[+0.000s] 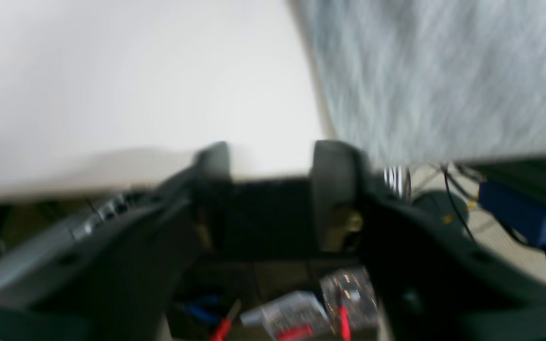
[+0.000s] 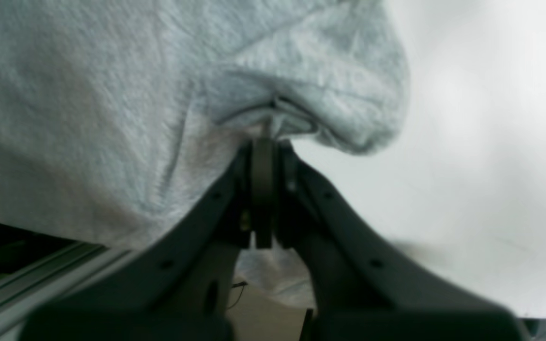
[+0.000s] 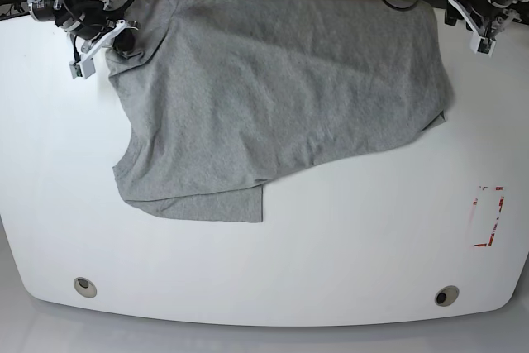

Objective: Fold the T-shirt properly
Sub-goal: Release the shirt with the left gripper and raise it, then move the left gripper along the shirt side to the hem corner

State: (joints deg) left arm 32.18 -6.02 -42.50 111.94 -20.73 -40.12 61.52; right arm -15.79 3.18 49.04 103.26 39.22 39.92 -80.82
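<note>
In the left wrist view we see the grey T-shirt (image 1: 443, 76) on the white table (image 1: 135, 85), beside our left gripper (image 1: 273, 158), whose jaws stand apart, empty. In the right wrist view our right gripper (image 2: 264, 142) pinches a bunched fold. From the base view the T-shirt lies rumpled across the far half, near a red-marked rectangle (image 3: 488, 217).

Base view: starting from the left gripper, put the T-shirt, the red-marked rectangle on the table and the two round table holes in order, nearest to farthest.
From the left gripper, at the top right:
1. T-shirt, its edge just beside the gripper.
2. Red-marked rectangle, right side.
3. Right hole, bottom right.
4. Left hole, bottom left, clearly farthest.
</note>
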